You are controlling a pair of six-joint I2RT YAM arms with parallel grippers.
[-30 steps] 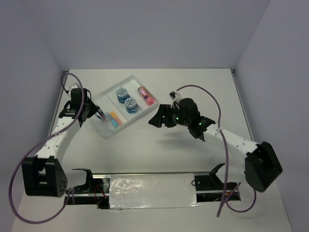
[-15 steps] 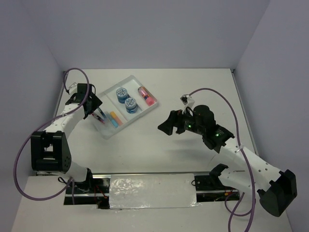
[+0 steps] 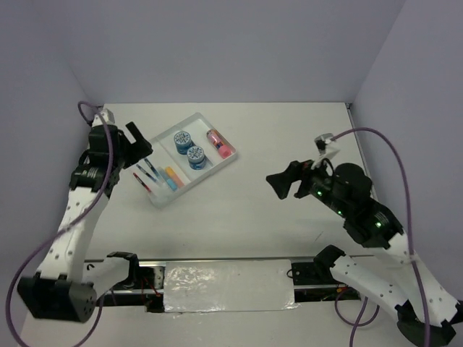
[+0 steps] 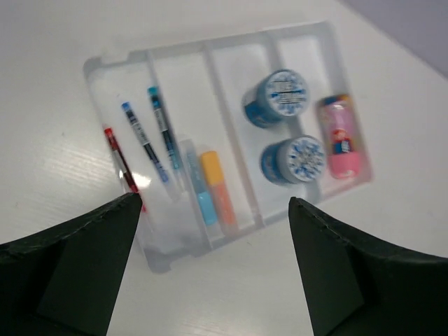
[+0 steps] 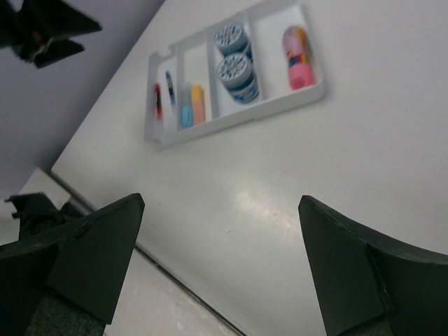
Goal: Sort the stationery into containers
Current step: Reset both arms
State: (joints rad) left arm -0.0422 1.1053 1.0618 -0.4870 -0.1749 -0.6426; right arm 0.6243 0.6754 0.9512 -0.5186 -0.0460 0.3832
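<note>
The white tray lies at the back left of the table. Its four containers hold the stationery. Two blue tubs share one compartment and the pink tube has the end one. A light-blue marker and an orange marker lie side by side. Two blue pens and a red pen lie by the tray's left wall. My left gripper hangs open and empty above the tray's left edge. My right gripper is open and empty, raised well right of the tray.
Lilac walls close in the table on the left, back and right. A metal rail with a foil-covered plate runs along the near edge between the arm bases. A purple cable loops off the right arm.
My left gripper has opened and risen back from the tray's left compartment, and the pens stay in the tray. My right arm has pulled back to the right and risen.
</note>
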